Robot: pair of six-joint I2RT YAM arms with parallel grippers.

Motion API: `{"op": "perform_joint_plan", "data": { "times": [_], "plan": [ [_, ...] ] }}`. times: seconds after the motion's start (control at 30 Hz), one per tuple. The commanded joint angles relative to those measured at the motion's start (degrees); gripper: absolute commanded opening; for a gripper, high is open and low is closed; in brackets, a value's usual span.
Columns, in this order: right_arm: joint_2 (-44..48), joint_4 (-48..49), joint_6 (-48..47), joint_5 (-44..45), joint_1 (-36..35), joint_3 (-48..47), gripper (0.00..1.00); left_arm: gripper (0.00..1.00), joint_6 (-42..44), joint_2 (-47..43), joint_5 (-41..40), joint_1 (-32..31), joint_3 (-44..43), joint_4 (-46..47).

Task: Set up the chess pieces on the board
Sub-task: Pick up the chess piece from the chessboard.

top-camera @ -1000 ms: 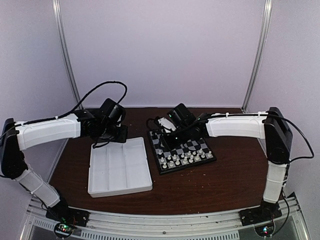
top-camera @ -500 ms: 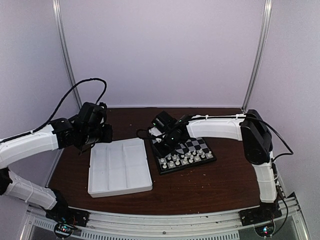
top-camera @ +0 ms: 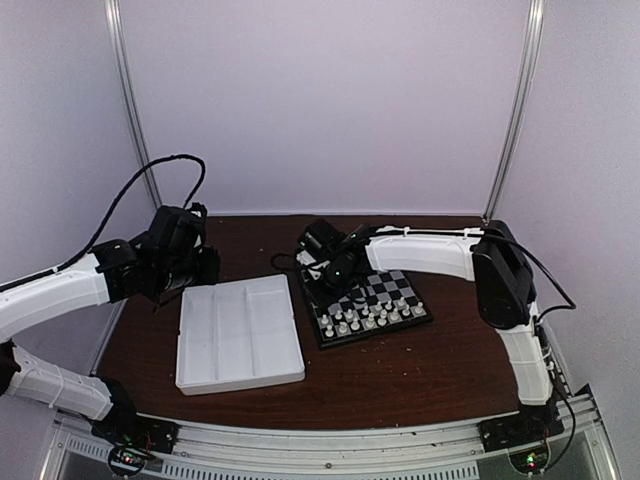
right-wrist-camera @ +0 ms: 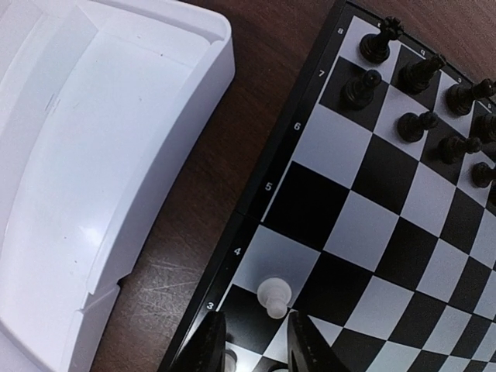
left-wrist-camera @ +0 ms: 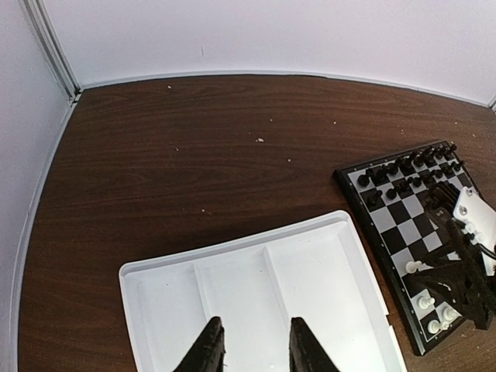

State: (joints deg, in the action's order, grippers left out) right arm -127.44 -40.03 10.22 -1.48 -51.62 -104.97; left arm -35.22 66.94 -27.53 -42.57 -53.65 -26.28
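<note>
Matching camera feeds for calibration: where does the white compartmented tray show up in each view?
Top external: white compartmented tray sits left of centre.
Left wrist: tray at bottom centre.
Right wrist: tray fills the left side.
Shared landmark: chessboard, just right of the tray in every view.

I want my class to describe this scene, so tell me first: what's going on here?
Two robot arms are setting up a small chess set. The right gripper is low over the left side of the board, jaws apart, with a white pawn standing just ahead of its fingertips. The left gripper hovers open over the white tray, holding nothing. On the far rows stand black pieces; white pieces stand on the near rows.
</note>
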Motion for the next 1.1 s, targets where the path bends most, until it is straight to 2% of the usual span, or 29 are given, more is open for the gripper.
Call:
{"op": "perform_joint_plan", "data": {
  "times": [0.0, 0.73, 1.07],
  "plan": [
    [-2.14, -1.16, -0.77, 2.35, -0.08, -2.34, 0.32, 0.30, 0.45, -0.59, -0.88, 0.38, 0.82, 3.10],
    [-3.77, 1.57, 1.23, 4.70, -0.08, -2.37, 0.27, 0.29, -0.32, 0.78, 0.54, 0.38, 0.21, 2.88],
    [-4.13, 2.34, 1.38, 4.38, -0.06, -2.61, 0.15, 0.30, -0.61, 1.90, 1.19, 0.38, -0.44, 2.82]
  ]
}}
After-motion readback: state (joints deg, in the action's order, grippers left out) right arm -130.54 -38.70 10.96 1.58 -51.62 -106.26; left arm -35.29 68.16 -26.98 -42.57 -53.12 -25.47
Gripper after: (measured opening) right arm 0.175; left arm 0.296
